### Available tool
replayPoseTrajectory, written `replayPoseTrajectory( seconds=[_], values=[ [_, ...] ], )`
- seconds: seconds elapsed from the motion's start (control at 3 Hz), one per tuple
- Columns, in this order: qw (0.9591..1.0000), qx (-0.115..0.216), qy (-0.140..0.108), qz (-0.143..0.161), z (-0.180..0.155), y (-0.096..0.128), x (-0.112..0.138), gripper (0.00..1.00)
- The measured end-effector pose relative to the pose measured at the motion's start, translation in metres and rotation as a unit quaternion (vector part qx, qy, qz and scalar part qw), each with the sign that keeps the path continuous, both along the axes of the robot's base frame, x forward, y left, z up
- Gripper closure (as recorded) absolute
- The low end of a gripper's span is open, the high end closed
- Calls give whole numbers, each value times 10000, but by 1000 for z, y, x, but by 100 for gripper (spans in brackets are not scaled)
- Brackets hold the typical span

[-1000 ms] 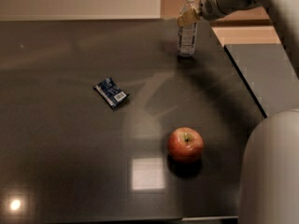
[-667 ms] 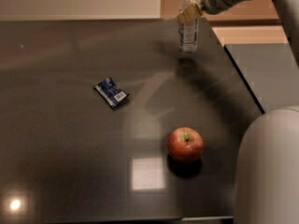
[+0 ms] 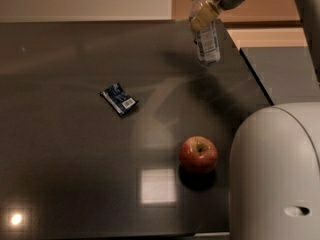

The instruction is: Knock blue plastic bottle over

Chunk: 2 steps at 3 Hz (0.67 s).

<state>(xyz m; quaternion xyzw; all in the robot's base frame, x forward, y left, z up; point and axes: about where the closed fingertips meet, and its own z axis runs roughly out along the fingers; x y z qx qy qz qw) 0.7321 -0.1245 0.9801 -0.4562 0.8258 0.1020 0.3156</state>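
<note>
The blue plastic bottle (image 3: 208, 43), clear with a white cap and a pale blue-and-white label, is at the far right of the dark table (image 3: 70, 164). It leans, cap to the left and base to the right. My gripper (image 3: 204, 15) comes in from the upper right and lies against the bottle's shoulder, just below the cap.
A red apple (image 3: 198, 155) sits near the front right. A flat dark-blue snack packet (image 3: 119, 98) lies left of centre. The table's right edge (image 3: 252, 76) runs close beside the bottle. My white body (image 3: 275, 174) fills the lower right corner.
The bottle stood upright before and now leans, its base shifted a little to the right. The gripper has stayed at the bottle's top.
</note>
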Motion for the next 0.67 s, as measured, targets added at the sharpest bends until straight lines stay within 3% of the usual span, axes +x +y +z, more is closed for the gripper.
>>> replayPoseTrajectory(
  seconds=[0.33,0.67],
  values=[
    [9957,-533,634,411,-22,6,-26,100],
    [9900,-867,842,734,-33,18,-32,100]
  ],
)
